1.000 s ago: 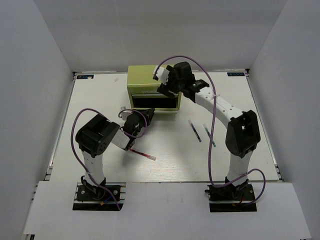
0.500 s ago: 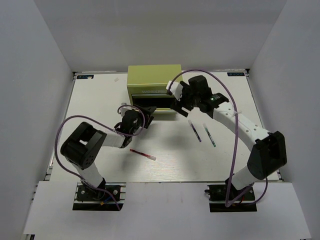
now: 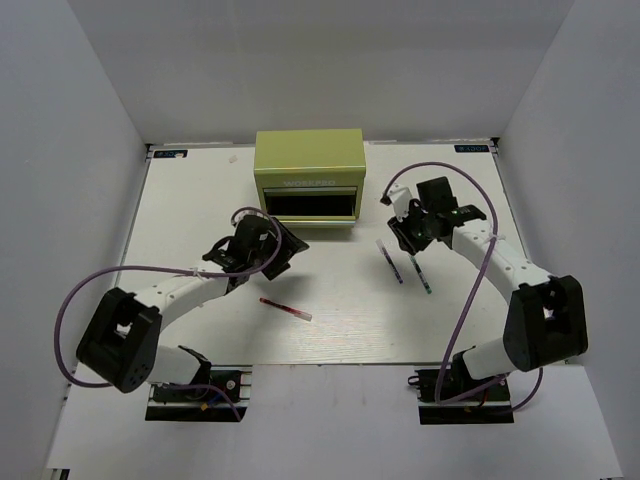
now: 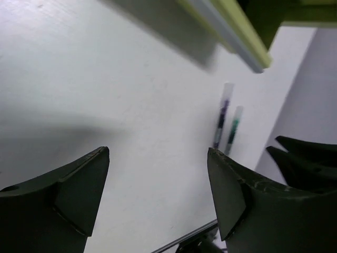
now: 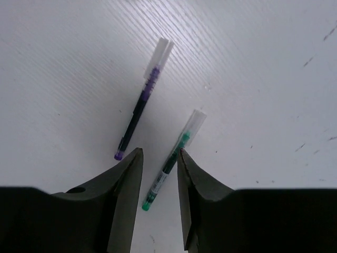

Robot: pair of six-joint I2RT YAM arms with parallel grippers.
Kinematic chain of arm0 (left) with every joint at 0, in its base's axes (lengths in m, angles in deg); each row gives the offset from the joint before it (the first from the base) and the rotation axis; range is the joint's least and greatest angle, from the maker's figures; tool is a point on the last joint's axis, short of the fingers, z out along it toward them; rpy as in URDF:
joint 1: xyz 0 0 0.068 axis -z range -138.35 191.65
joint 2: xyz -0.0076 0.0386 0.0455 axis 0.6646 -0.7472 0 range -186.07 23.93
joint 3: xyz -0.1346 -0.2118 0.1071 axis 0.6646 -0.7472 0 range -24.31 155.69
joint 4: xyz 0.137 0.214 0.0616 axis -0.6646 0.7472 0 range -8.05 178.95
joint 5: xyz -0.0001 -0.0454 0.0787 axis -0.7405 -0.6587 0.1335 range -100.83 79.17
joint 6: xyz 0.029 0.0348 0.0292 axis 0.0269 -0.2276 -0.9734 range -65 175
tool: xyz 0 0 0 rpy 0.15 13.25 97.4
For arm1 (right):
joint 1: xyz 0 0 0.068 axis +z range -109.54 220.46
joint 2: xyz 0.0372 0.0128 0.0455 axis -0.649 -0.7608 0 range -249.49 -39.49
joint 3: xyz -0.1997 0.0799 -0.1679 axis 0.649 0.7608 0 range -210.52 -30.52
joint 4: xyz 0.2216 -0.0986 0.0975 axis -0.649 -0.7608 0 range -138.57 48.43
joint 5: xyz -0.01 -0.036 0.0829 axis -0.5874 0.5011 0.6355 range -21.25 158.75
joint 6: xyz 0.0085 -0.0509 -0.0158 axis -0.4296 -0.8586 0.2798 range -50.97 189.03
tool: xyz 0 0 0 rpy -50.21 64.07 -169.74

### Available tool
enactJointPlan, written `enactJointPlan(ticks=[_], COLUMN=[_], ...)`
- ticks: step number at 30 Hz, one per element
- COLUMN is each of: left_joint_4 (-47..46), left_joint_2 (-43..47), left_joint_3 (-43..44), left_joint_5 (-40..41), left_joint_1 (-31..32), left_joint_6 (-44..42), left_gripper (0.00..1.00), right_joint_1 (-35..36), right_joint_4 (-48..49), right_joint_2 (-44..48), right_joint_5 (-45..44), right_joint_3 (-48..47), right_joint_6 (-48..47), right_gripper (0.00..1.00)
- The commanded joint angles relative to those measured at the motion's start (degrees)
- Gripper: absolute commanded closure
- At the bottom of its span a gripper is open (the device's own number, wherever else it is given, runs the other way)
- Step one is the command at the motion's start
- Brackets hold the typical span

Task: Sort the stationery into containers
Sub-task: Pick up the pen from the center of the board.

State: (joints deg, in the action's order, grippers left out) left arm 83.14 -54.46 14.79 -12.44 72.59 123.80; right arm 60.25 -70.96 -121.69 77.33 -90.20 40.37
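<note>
Fingers of the right gripper (image 5: 159, 153) set to a narrow gap, holding nothing, hovering above the worktop (image 5: 253, 63), with the green pen (image 5: 171, 163) showing between the tips at lower centre of the wrist frame. Just to its left, the purple pen (image 5: 139, 113), close and nearly parallel, both slanting up toward the right. Fingers of the left gripper (image 4: 158, 153) spread wide, also empty.

Likely step in hand: picking up the green pen for the open drawer (image 3: 312, 205) of the yellow-green cabinet (image 3: 308, 150). To do it well, probably: descend straight, keep the pen centred in the gap, close across the barrel near mid-length, and avoid nudging the purple pen. Possibly widen the gap a little first for clearance.

Seen only from the top view: the red pen (image 3: 285, 308) lying alone at lower centre, well apart from the other two, and the drawer's dark inside, contents impossible to tell. Seen most clearly from the right wrist view: pen colours, clear caps, and the small space between the two barrels. From the left wrist view: both pens far off at centre right, below the drawer's pale edge.
</note>
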Motion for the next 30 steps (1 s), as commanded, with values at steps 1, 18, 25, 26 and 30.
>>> enactJointPlan(ticks=[1, 18, 25, 26, 30], left_joint_4=[19.1, 28.9, 30.7, 30.7, 32.4], left_joint_2=[4.7, 14.7, 11.1, 10.5, 9.4], left_joint_3=[3.7, -2.1, -0.2, -0.2, 0.3], left_joint_5=[1.8, 1.2, -0.9, -0.9, -1.6], left_joint_1=[0.2, -1.1, -1.1, -1.1, -1.1], left_joint_6=[-7.2, 1.5, 4.1, 4.1, 5.2], left_gripper=[0.14, 0.0, 0.0, 0.0, 0.0], right_joint_1=[-3.1, -7.7, -9.1, -9.2, -9.3], right_joint_4=[-2.6, 1.9, 2.5, 2.6, 2.1], right_joint_2=[-0.9, -10.6, -14.9, -15.2, -16.2], right_joint_5=[1.7, -2.2, -1.7, -1.6, 0.2], right_joint_3=[0.6, 6.1, 6.3, 6.2, 6.1], right_joint_6=[4.6, 6.1, 4.9, 4.7, 3.4], right_gripper=[0.61, 0.45, 0.57, 0.66, 0.93])
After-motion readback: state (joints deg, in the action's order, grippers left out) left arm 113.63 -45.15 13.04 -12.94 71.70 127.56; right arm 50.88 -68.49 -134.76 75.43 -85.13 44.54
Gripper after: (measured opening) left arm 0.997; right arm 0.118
